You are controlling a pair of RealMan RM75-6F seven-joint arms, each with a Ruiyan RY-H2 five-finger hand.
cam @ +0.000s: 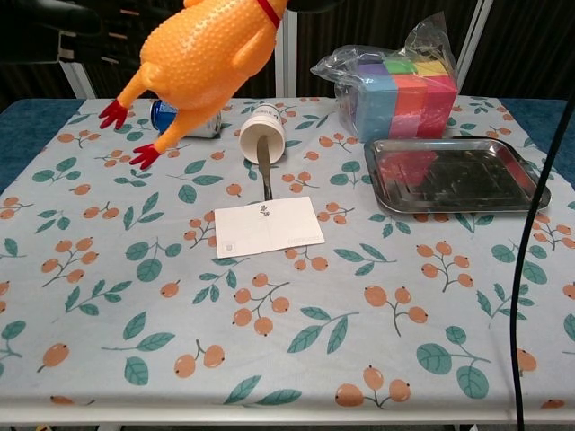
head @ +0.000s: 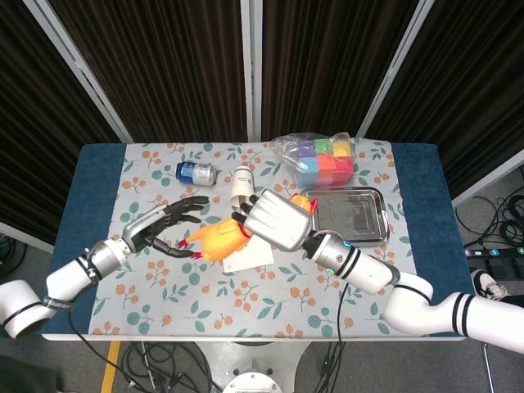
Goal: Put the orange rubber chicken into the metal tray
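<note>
- From the head view, we see the orange rubber chicken (head: 219,239) up in the air, to the left of the metal tray (head: 350,214), with its head end reaching the tray's left edge.
- Our right hand (head: 277,221) has hold of the chicken near its neck end. We see the pale back of this hand, with its fingers wrapped on the toy.
- Our left hand (head: 168,225) is further left of the tray, just beside the chicken's red feet. Its dark fingers are spread apart. We cannot tell if they touch the feet, but it does not look like it grips anything.
- The tray has nothing in it. Just behind the tray is a bag of colored blocks (head: 321,157).
- Left of the tray, far side of the table, lie a white cup (head: 241,182) and a blue can (head: 196,173). A white card (head: 250,255) lies under the chicken.
- From the chest view, we see the chicken (cam: 208,56) big and close at the top, hanging high over the table (cam: 108,296), its red feet pointing down and left. It is left of the tray (cam: 458,175).
- The hands hardly show in this view, so we learn nothing more about them here.
- The tray is shiny and bare, with the blocks bag (cam: 400,85) touching its far edge or very near it.
- We think the picking up is done. The chicken is off the table and held.
- What is left: we must carry the chicken right, over the tray, bring it down and let go.
</note>
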